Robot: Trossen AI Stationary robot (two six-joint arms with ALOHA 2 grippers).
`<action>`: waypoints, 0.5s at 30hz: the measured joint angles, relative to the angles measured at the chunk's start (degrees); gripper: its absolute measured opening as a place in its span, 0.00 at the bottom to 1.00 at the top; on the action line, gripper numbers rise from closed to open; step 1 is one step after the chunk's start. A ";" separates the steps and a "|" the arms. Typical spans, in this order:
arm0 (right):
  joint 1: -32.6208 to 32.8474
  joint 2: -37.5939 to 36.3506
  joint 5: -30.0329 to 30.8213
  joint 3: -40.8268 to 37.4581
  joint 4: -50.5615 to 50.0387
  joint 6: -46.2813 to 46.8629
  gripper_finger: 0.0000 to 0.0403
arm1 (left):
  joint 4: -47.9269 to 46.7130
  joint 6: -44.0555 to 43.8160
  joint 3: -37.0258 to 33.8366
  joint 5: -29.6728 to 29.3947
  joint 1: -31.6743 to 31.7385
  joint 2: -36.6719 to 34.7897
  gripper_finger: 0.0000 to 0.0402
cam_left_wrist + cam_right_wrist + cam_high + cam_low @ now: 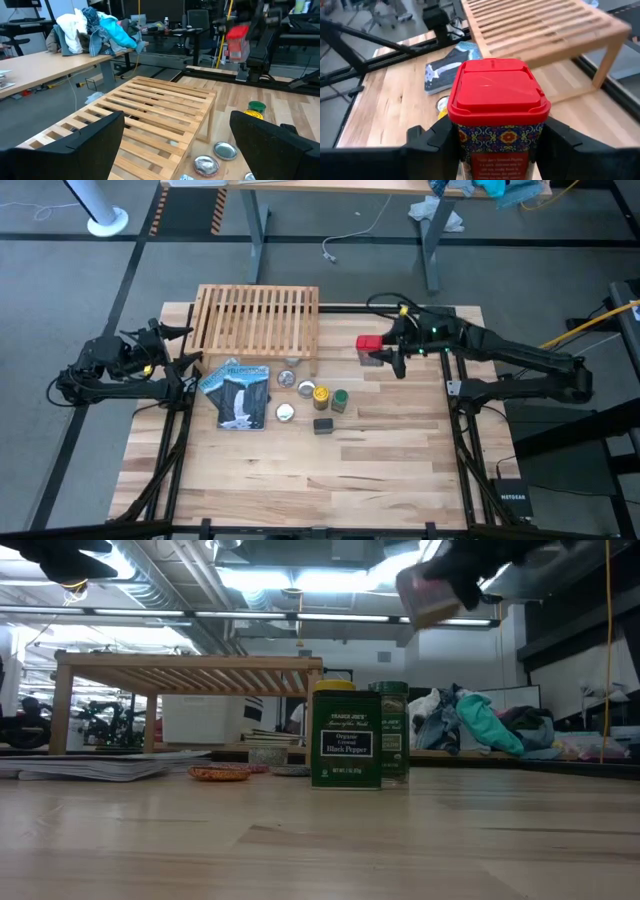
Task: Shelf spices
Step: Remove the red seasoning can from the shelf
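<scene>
The red-lidded boxy spice tin [497, 115] is clamped in the right claw [385, 352], held in the air just right of the light-wood slatted shelf [258, 320]. The left claw [183, 348], fingers apart, waits at the butcher-block bench's [380, 460] left edge beside the shelf.

Lighting even and bright overall. Ceiling strip lights [300, 580] glare in the low view. Near bench [320, 850] surface soft-focused there; red tin [428, 595] overhead motion-blurred. Shadows on bench faint, short.
</scene>
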 joint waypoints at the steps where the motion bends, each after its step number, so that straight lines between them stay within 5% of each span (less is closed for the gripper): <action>1: 0.04 -1.18 0.25 -2.78 2.47 1.46 0.48 | 0.00 0.00 0.00 0.00 0.00 0.00 0.89; 8: 4.62 -5.14 2.53 -20.45 19.90 8.64 0.48 | 0.02 -0.09 0.00 -0.02 0.00 0.02 0.89; 15: 11.92 -5.02 14.63 -30.25 30.87 10.32 0.48 | 0.08 -0.21 0.00 -0.07 0.00 0.04 0.89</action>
